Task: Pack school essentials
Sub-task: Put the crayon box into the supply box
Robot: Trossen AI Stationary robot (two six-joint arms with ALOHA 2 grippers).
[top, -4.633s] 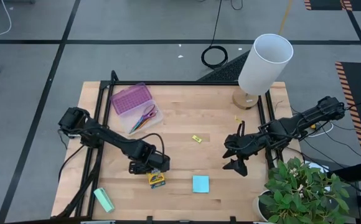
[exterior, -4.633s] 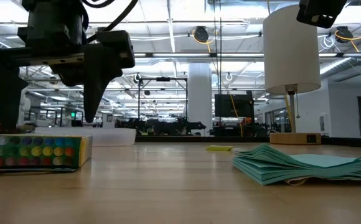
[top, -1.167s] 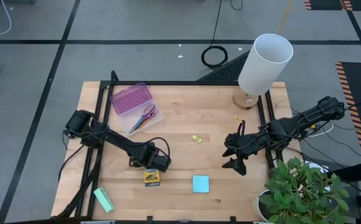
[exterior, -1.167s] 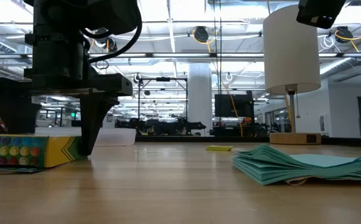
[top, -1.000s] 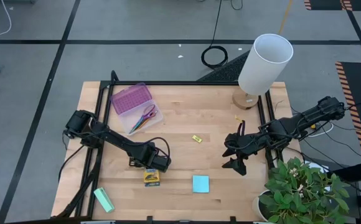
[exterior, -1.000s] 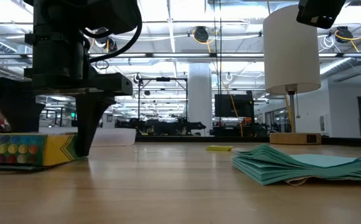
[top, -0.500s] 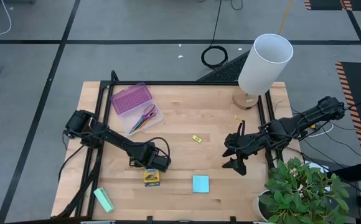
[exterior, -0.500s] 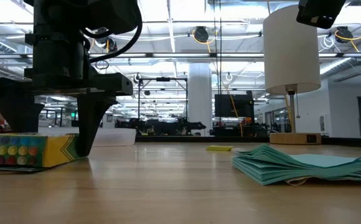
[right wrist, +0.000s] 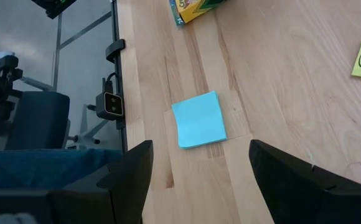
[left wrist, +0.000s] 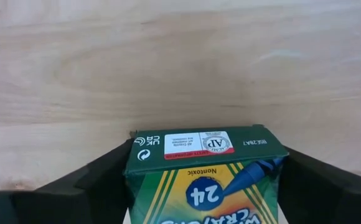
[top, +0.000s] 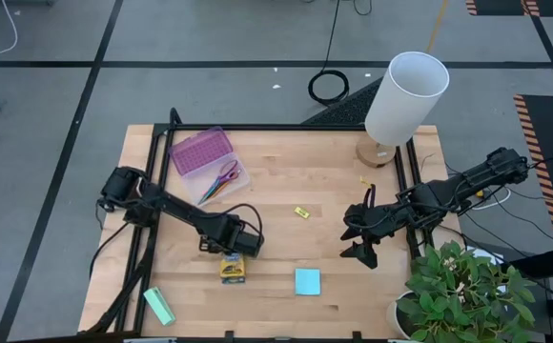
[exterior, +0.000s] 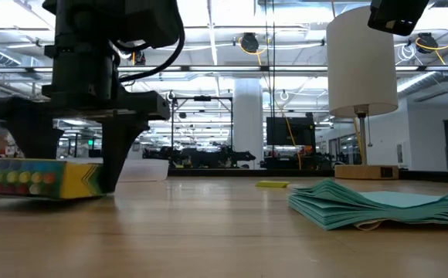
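The yellow-green crayon box (top: 234, 271) sits between the fingers of my left gripper (top: 232, 253), which is shut on it near the table's front left. My right gripper (top: 362, 250) hangs open at the right, touching nothing. A cyan sticky-note pad (top: 307, 281) lies flat on the wood by the near edge. A tiny yellow piece (top: 301, 212) lies mid-table. Purple-handled scissors (top: 225, 175) and thin pens lie in a clear tray beside a purple case (top: 201, 151) at the far left. My left gripper pinches the crayon box between its two fingers, one on each of two opposite narrow sides (left wrist: 131, 180). The fingers (exterior: 120, 158) come from above, pointing down. The box (exterior: 39, 179) lies flat with its printed face up, just above the table and slightly tilted.
A white-shaded lamp (top: 405, 95) stands at the far right corner. A potted plant (top: 467, 291) overhangs the near right corner. A mint-green block (top: 159, 306) lies at the near left corner. Black frame rails (top: 153, 191) run along the table's left, right and far sides.
My left gripper has come down to the crayon box and drawn slightly toward the far edge with it. The box, which lay on the table, now hangs just above it with a slight tilt.
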